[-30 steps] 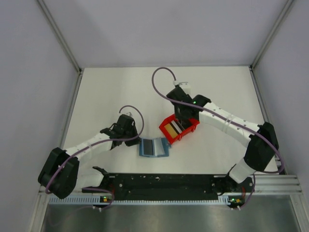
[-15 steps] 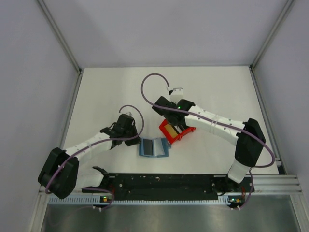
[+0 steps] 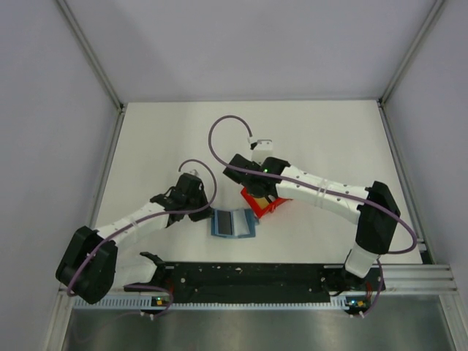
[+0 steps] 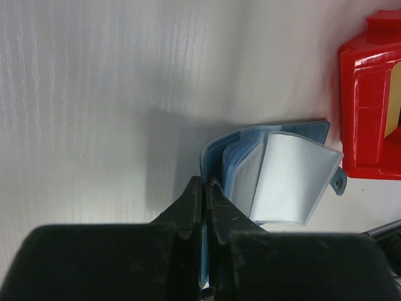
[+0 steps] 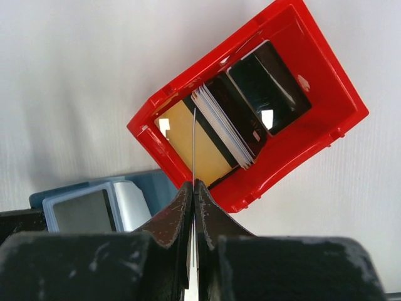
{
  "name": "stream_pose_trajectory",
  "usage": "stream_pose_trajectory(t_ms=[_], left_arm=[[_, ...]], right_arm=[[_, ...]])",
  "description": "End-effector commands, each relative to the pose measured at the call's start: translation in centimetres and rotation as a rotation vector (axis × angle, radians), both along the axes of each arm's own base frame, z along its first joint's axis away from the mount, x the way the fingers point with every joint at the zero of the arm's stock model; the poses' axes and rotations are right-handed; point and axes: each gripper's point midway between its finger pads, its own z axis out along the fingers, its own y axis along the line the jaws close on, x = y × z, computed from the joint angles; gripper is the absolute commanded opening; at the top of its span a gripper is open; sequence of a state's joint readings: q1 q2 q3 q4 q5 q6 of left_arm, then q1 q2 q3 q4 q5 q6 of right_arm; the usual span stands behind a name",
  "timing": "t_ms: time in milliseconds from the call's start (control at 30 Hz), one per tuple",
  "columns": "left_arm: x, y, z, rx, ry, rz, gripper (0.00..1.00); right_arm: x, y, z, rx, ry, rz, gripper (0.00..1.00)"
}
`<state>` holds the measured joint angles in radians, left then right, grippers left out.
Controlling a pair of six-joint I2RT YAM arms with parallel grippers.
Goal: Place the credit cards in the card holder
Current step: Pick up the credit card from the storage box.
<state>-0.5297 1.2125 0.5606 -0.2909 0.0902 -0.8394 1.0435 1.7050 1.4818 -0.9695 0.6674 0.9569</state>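
The right tool (image 5: 194,188) is closed tight on a thin card (image 5: 194,144). We see that card only from its edge, as a thin line, so I cannot tell its colour. The card sticks up from the tips and hangs over the red bin (image 5: 288,157).

Inside the bin lie the other credit cards (image 5: 241,119). A gold card (image 5: 178,135) lies at one end. A small stack of pale cards stands on edge in the middle. A black card (image 5: 269,84) lies at the other end. The bin sits on the white counter (image 4: 94,94).

The left tool (image 4: 205,182) is closed too. It pinches the blue edge of the card holder (image 4: 269,175). The card holder lies open on the counter. One shiny grey pocket curls up from it, and more pockets are packed under that one. A little tab with a snap sticks out on the side that faces the bin.

From the top view, the card holder is just beside the red bin, on the side near the arm bases. The right arm reaches over the bin and hides most of it.
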Motion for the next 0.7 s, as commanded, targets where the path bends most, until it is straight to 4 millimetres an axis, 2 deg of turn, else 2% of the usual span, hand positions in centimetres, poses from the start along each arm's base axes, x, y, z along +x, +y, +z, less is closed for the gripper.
stream_pose_trajectory(t_ms=[0,133,333,567,667], left_arm=[[0.4,-0.2,0.8,-0.032,-0.038,0.01,0.0],[0.4,0.0,0.7,-0.031,-0.044,0.018,0.0],[0.4,0.0,1.0,-0.037,-0.064,0.015,0.0],[0.7,-0.3,2.1,-0.068,-0.102,0.019,0.0],[0.7,-0.4,2.3,-0.082,-0.115,0.014,0.0]], right_arm=[[-0.6,2.2,1.4,0.11,0.012,0.016,0.0],[-2.2,4.9,0.5,0.202,0.072,0.152,0.0],[-3.7,5.0,-0.5,0.247,0.08,0.137,0.0],[-5.3,7.7,0.5,0.433,0.055,0.183,0.0],[-6.3,8.9,0.1,0.519,0.061,0.239,0.0]])
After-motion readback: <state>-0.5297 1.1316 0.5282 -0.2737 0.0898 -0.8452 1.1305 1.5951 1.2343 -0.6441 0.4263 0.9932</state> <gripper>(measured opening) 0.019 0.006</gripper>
